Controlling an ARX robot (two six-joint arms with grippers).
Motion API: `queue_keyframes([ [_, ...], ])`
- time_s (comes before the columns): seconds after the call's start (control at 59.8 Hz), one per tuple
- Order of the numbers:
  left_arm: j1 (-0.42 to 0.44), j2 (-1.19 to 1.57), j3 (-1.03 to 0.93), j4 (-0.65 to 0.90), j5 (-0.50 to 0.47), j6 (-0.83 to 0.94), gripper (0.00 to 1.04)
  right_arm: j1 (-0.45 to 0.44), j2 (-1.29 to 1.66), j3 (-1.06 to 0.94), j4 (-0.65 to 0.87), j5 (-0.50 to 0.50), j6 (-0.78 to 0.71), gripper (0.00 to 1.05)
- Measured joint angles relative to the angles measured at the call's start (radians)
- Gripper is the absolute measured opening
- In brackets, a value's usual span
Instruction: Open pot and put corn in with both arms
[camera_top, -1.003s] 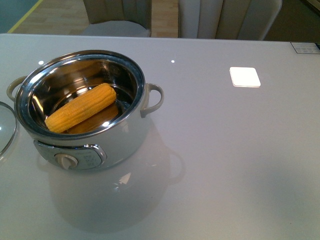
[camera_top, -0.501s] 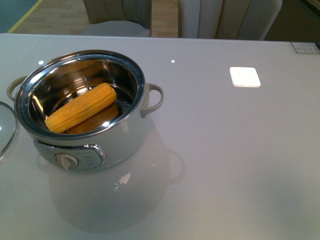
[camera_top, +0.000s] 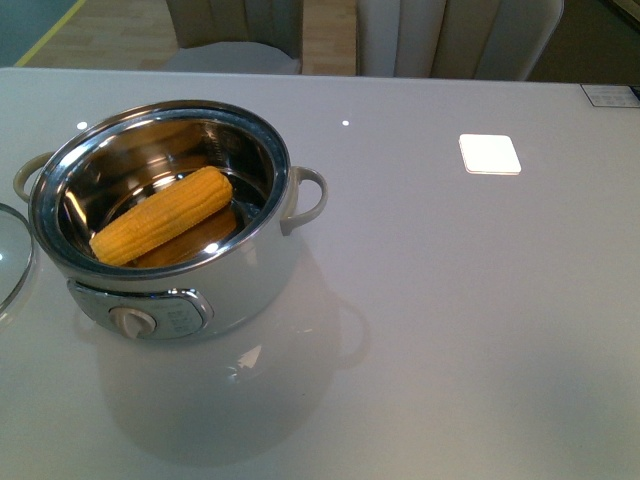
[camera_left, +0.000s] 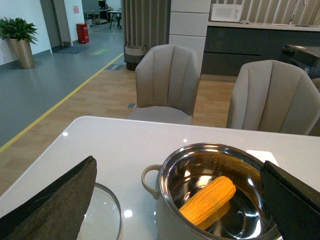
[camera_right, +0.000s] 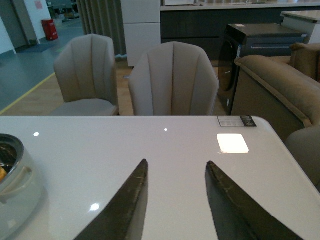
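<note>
At the far left edge of your table (camera_top: 450, 330), the glass lid (camera_top: 12, 262) lay flat, only part of it in the front view, just beside the pot (camera_top: 160, 225). The pot stood open on the left half of the table, its control panel and dial (camera_top: 133, 321) facing the near edge and a loop handle (camera_top: 308, 198) sticking out on its right side. The corn (camera_top: 160, 216) lay inside on the steel bottom, slanted, with its near end toward the left and its far end toward the right; its reflection showed on the shiny floor beneath it.

In the left wrist view your left gripper (camera_left: 180, 200) was spread wide, one finger over the lid and the other past the pot's right rim, holding nothing. Further right, the table was plain apart from a bright square patch of light (camera_top: 490, 154) toward the far right. In the right wrist view your right gripper (camera_right: 176, 200) was parted and empty, hanging above bare table well to the right of the pot. Two beige chairs (camera_right: 172, 80) stood beyond the far edge.
</note>
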Motion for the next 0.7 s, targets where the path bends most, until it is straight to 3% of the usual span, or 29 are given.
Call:
queue_keyframes([
  [0.284,0.0,0.0,0.0,0.0,0.0,0.0,0.98,0.0,0.0,0.0,0.0,0.0,0.0,0.96],
  [0.702,0.0,0.0,0.0,0.0,0.0,0.0,0.98,0.0,0.0,0.0,0.0,0.0,0.0,0.96],
])
